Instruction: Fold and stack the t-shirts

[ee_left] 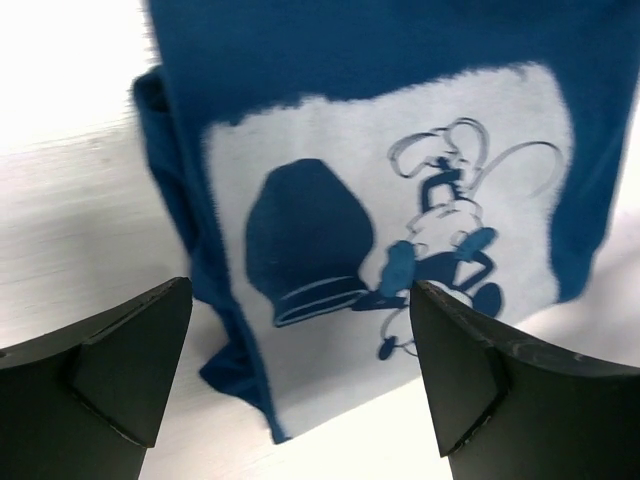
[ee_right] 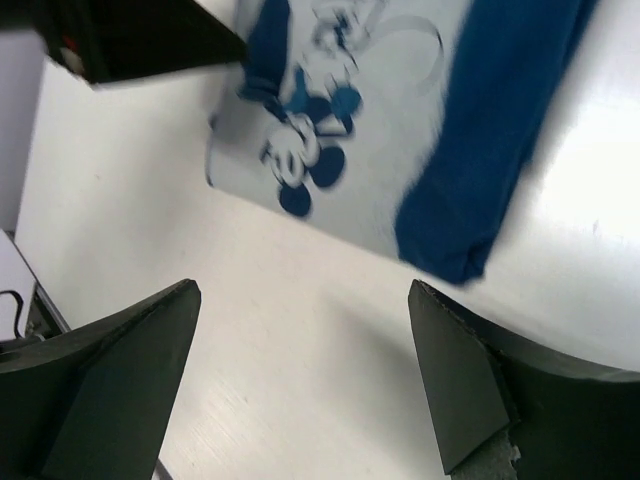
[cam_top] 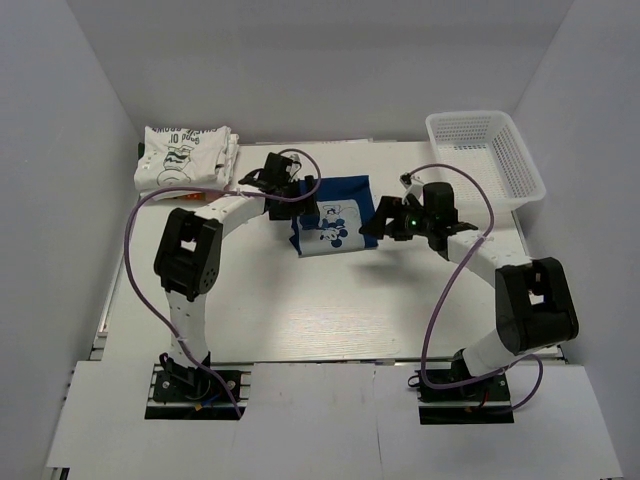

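Observation:
A folded navy-blue t-shirt [cam_top: 331, 228] with a white cartoon print lies on the table's middle. It also shows in the left wrist view [ee_left: 400, 180] and the right wrist view [ee_right: 400, 130]. A stack of folded white t-shirts [cam_top: 185, 157] with dark lettering sits at the back left. My left gripper [cam_top: 300, 200] is open and empty just above the blue shirt's left edge. My right gripper [cam_top: 375, 228] is open and empty above bare table beside the shirt's right edge.
A white plastic mesh basket [cam_top: 487, 155] stands at the back right. The white table [cam_top: 330, 310] is walled by white panels at back and sides.

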